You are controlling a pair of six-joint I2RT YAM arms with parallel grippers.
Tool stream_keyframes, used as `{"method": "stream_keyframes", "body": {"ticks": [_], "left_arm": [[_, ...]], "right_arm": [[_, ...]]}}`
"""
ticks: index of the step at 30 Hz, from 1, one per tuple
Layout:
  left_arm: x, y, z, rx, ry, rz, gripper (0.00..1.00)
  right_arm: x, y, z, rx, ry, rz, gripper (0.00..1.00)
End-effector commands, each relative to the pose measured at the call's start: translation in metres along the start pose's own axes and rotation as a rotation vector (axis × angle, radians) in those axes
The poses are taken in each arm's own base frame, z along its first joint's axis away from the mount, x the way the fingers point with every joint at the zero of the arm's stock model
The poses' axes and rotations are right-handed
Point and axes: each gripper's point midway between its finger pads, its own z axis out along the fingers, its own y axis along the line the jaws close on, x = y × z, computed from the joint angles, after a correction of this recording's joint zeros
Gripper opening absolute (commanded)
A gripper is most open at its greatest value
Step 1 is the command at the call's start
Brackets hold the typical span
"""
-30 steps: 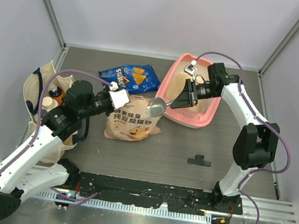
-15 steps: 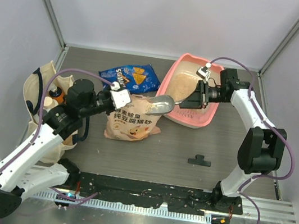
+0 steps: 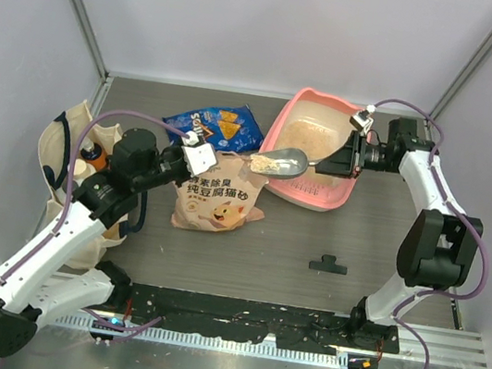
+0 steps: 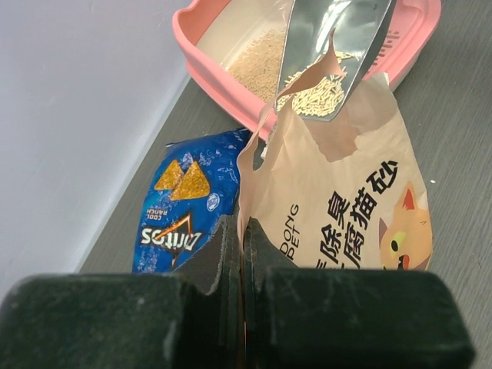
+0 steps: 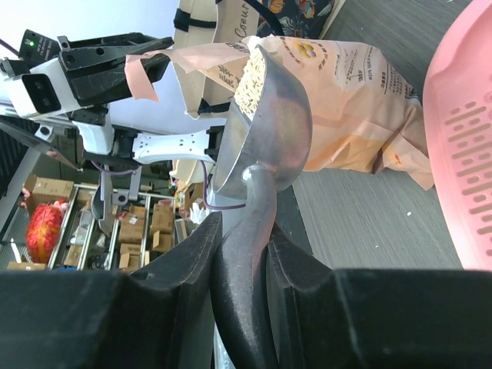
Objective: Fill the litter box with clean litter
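The pink litter box (image 3: pixel 321 200) stands at the back right with a layer of beige litter (image 3: pixel 304 138) in it. My right gripper (image 3: pixel 328 164) is shut on the handle of a metal scoop (image 3: pixel 279 164) heaped with litter, held level over the box's left rim. The right wrist view shows the scoop (image 5: pixel 270 127) between my fingers and the box's slotted ledge (image 5: pixel 470 146). My left gripper (image 3: pixel 196 160) is shut on the torn top edge of the cat-printed litter bag (image 3: pixel 218 201). In the left wrist view the scoop (image 4: pixel 330 38) hangs above the bag (image 4: pixel 346 207).
A blue Doritos bag (image 3: pixel 215 124) lies behind the litter bag. A cream tote bag (image 3: pixel 68 152) holding items sits at the left edge. A small black object (image 3: pixel 328 264) lies on the table in front of the litter box. Walls enclose the table.
My right gripper lifted the scoop, now full of litter, out of the bag and carried it right, to the box's left rim. My left gripper stayed on the bag.
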Motion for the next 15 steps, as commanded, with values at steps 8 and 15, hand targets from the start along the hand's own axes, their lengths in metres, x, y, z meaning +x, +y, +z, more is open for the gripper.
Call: {"method": "stream_keyframes", "body": {"ticks": [8, 15], "left_arm": [[-0.081, 0.05, -0.018, -0.165, -0.231, 0.087, 0.0], [-0.086, 0.049, -0.021, -0.165, -0.26, 0.093, 0.0]], "right_arm": [[-0.044, 0.012, -0.06, 0.09, -0.174, -0.115, 0.02], [-0.083, -0.056, -0.141, 0.573, -0.308, -0.199, 0.01]]}}
